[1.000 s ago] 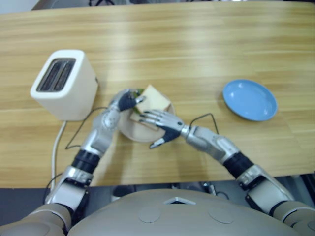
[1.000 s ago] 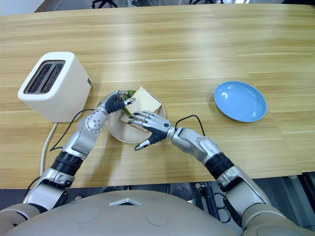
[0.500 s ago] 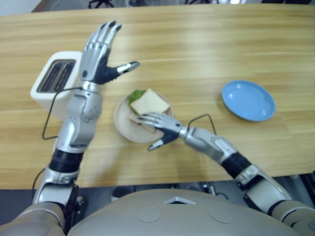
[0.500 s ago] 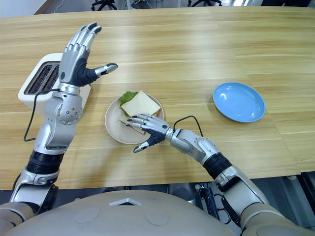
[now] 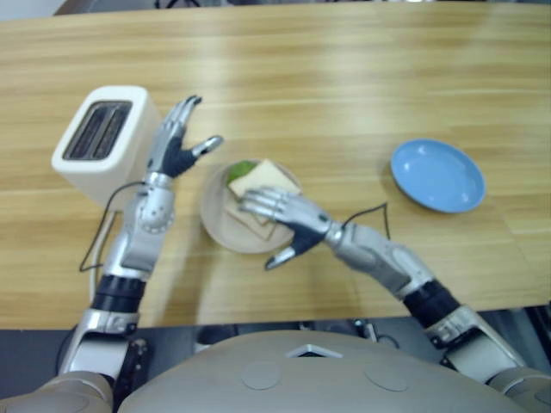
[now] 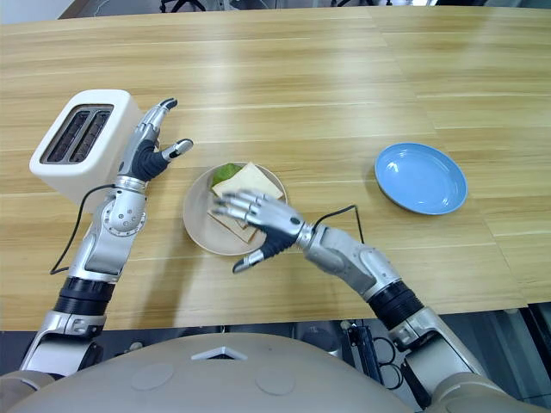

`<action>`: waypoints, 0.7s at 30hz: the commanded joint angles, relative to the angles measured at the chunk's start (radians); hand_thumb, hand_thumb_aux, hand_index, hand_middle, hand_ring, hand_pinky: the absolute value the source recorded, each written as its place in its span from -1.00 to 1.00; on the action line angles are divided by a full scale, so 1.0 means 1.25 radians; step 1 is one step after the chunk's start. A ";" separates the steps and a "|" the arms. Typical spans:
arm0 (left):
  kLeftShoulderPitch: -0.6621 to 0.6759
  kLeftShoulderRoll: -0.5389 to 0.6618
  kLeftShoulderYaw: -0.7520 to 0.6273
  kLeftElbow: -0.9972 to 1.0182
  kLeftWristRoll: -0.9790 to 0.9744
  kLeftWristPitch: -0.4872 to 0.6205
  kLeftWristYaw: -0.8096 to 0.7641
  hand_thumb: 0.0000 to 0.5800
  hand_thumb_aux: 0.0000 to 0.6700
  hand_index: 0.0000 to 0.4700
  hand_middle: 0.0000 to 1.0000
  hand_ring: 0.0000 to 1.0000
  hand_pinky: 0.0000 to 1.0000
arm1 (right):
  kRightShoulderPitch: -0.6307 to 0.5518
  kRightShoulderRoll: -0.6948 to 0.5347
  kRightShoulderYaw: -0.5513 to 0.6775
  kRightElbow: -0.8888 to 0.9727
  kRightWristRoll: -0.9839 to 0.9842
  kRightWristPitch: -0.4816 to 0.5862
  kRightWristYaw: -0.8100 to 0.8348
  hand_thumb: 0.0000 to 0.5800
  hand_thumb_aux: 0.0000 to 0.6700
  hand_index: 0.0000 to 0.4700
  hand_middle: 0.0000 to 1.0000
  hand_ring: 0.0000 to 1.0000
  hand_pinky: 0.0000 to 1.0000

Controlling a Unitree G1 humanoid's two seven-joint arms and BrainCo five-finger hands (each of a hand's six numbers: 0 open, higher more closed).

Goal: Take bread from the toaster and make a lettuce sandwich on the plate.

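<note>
beige plate [image 6: 195, 231] bearing sandwich [image 6: 255, 180], my right hand [image 6: 265, 222] spread over it, my left hand [image 6: 151, 151] spread open beside toaster [image 6: 79, 148]

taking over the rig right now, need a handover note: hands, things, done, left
Left hand: open, empty, raised between toaster and plate.
Right hand: open, fingers spread over the plate's near side, holding nothing.
Things: bread slice lies on the plate over lettuce, which peeks out at its far left; blue plate sits to the right.
Done: toaster slots look empty; bread stacked on lettuce.
Left: probably only check the stack and clear both hands.
</note>
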 commanded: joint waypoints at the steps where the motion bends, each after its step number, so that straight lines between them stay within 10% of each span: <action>1: -0.002 0.011 0.005 0.079 -0.007 -0.087 0.037 -1.00 -1.00 -1.00 -1.00 -1.00 -1.00 | 0.028 0.023 -0.090 -0.094 0.192 0.056 0.032 -1.00 -1.00 -1.00 -1.00 -1.00 -1.00; 11: 0.102 0.130 0.025 0.047 -0.175 -0.089 -0.229 -1.00 -1.00 -1.00 -1.00 -1.00 -1.00 | 0.087 -0.133 -0.209 -0.151 0.264 0.227 0.250 -1.00 -1.00 -1.00 -1.00 -1.00 -1.00; 12: 0.125 0.148 0.031 0.023 -0.243 -0.100 -0.288 0.67 0.18 0.16 -1.00 -1.00 -1.00 | 0.105 -0.166 -0.214 -0.148 0.262 0.256 0.285 -0.79 -0.89 -0.89 -0.18 -0.18 -0.18; 13: 0.148 0.159 0.035 -0.004 -0.333 -0.115 -0.354 1.00 1.00 0.96 0.53 0.53 0.53 | 0.123 -0.197 -0.219 -0.147 0.263 0.265 0.313 0.70 0.23 0.21 1.00 1.00 1.00; 14: 0.173 0.169 0.041 -0.035 -0.440 -0.117 -0.433 1.00 1.00 0.96 1.00 1.00 1.00 | 0.143 -0.222 -0.229 -0.149 0.279 0.275 0.338 1.00 1.00 0.96 1.00 1.00 1.00; 21: 0.254 0.314 0.021 -0.032 -0.464 0.003 -0.655 1.00 1.00 0.96 1.00 1.00 1.00 | 0.242 -0.338 -0.254 -0.191 0.317 0.343 0.491 1.00 1.00 0.96 1.00 1.00 1.00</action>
